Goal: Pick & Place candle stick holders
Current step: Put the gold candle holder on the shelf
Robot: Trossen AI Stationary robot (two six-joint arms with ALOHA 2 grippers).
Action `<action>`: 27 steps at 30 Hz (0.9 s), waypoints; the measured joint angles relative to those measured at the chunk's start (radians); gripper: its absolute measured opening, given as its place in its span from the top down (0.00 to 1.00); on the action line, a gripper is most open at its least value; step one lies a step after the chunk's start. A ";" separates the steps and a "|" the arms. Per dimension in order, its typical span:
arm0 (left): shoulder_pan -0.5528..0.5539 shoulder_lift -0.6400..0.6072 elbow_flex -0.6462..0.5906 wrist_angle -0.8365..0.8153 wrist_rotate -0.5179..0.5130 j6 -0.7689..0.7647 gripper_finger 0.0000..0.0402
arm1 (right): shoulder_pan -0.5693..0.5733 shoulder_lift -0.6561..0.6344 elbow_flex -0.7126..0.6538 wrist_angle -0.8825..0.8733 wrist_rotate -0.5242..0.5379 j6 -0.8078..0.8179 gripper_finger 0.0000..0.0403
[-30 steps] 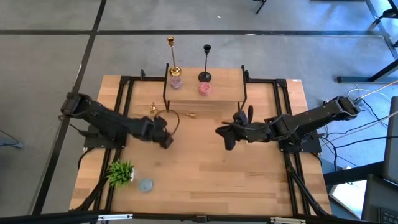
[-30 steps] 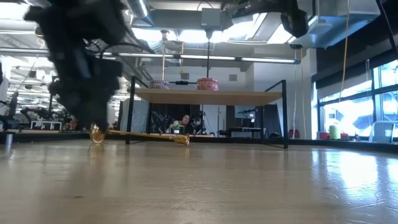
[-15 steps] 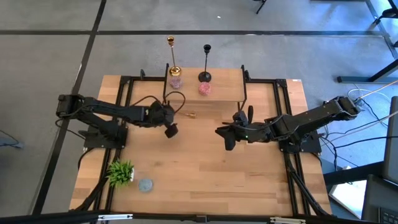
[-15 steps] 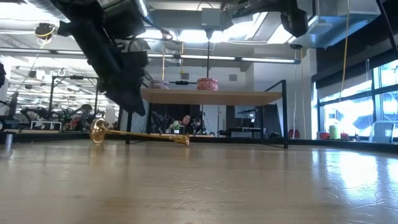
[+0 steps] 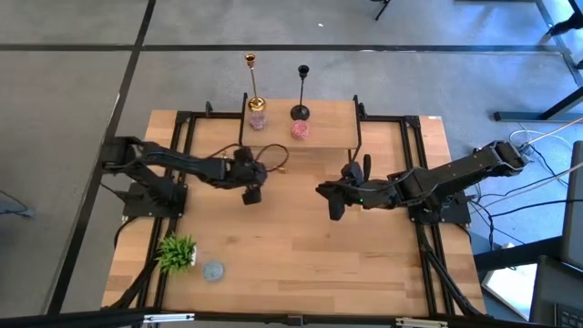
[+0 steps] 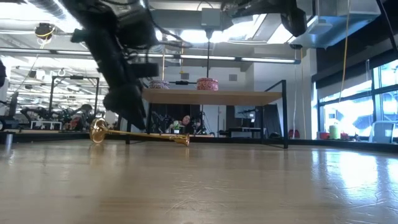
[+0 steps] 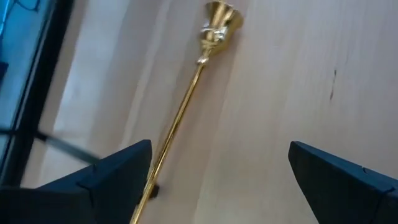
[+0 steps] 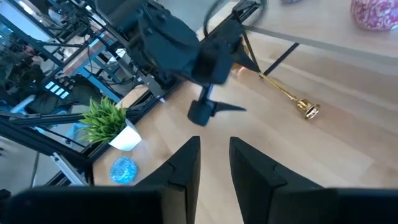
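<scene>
A gold candlestick (image 6: 143, 135) lies on its side on the table in front of the shelf (image 5: 301, 141), its base (image 6: 96, 132) toward the left. It also shows in the left wrist view (image 7: 186, 93) and the right wrist view (image 8: 286, 93). A second gold candlestick (image 5: 253, 82) and a black one (image 5: 302, 91) stand upright on the shelf. My left gripper (image 5: 252, 193) (image 7: 217, 180) is open and empty, a little above the lying candlestick's shaft. My right gripper (image 5: 328, 200) (image 8: 214, 162) hovers at mid table, its fingers a little apart, empty.
Two pink jars (image 5: 257, 118) (image 5: 300, 129) stand on the shelf by the candlestick bases. A small green plant (image 5: 177, 251) and a blue-grey disc (image 5: 213, 271) are at the near left. The shelf's black legs (image 6: 285, 112) stand behind the lying candlestick.
My left gripper has moved level from near the lying candlestick's base toward the table's right and far edge, along the shaft. The candlestick has stayed where it lay. My right arm has kept still.
</scene>
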 joint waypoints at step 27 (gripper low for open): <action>0.053 0.285 0.274 -0.244 -0.100 0.140 0.27 | 0.068 0.000 0.000 0.009 0.044 0.001 0.78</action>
